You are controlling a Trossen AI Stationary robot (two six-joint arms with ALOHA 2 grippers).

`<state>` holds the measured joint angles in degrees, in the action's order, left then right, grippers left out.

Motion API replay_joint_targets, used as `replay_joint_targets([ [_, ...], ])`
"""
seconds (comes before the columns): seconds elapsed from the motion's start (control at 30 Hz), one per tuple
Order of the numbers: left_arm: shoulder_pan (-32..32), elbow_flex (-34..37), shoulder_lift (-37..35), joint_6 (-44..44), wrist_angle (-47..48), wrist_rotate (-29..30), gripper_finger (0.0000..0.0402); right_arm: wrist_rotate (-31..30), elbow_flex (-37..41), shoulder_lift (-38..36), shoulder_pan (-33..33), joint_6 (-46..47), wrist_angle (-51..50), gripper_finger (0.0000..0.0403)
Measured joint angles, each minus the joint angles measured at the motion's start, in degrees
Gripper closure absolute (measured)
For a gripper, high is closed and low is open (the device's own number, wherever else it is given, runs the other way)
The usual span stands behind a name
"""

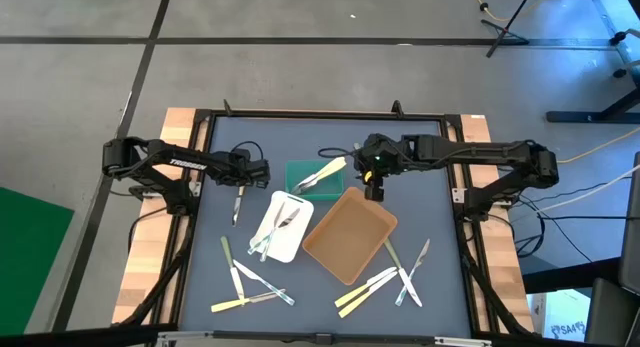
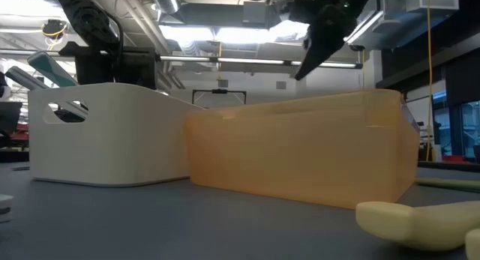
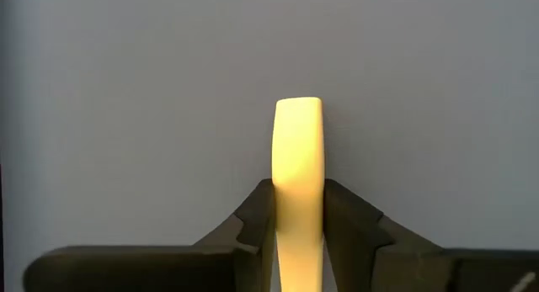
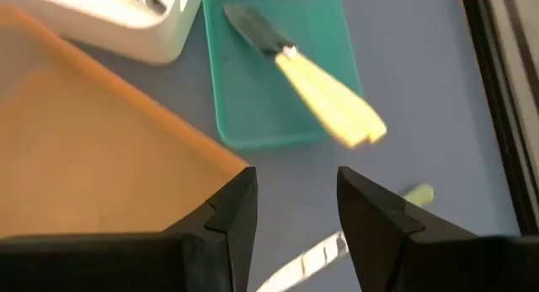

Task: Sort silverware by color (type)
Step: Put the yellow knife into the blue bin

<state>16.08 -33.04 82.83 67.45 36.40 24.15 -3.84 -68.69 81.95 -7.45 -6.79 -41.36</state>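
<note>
A pale yellow utensil handle (image 3: 298, 183) is clamped between the left end effector's (image 1: 259, 172) fingers above the grey table (image 1: 450, 247). The right end effector (image 4: 296, 209) is held open, empty, beside the brown tray (image 1: 350, 235).

We see a dark grey table (image 1: 215, 287) carrying a brown tray (image 1: 350, 234) at its middle. Beside that tray lie a white tray (image 1: 281, 228) and a green tray (image 1: 305, 172); loose silverware (image 1: 250, 287) is scattered nearer the front edge, perhaps a dozen pieces.
</note>
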Motion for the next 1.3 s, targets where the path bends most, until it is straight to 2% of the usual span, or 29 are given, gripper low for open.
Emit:
replay_joint_targets([
  [0.17,0.0,0.0,0.0,1.2,0.0,0.2,0.0328,0.1,0.0,-4.2,0.1,3.1,-5.7,0.0253],
  [0.37,0.0,0.1,0.0,1.4,-0.2,1.0,0.0327,0.4,0.7,-12.9,4.1,6.7,-7.9,0.0253],
  [0.63,0.1,0.3,-4.0,-1.0,-1.3,4.9,0.0328,-1.9,11.7,-25.0,14.1,17.8,-5.4,0.0253],
  [0.9,1.4,0.3,-11.8,-10.7,-6.5,8.4,0.0328,-2.2,20.2,-32.4,20.6,32.2,-4.6,0.0253],
  [1.3,4.0,0.1,-25.5,-35.0,-23.9,11.1,0.0328,-2.1,21.7,-33.0,22.1,33.5,-4.7,0.0253],
])
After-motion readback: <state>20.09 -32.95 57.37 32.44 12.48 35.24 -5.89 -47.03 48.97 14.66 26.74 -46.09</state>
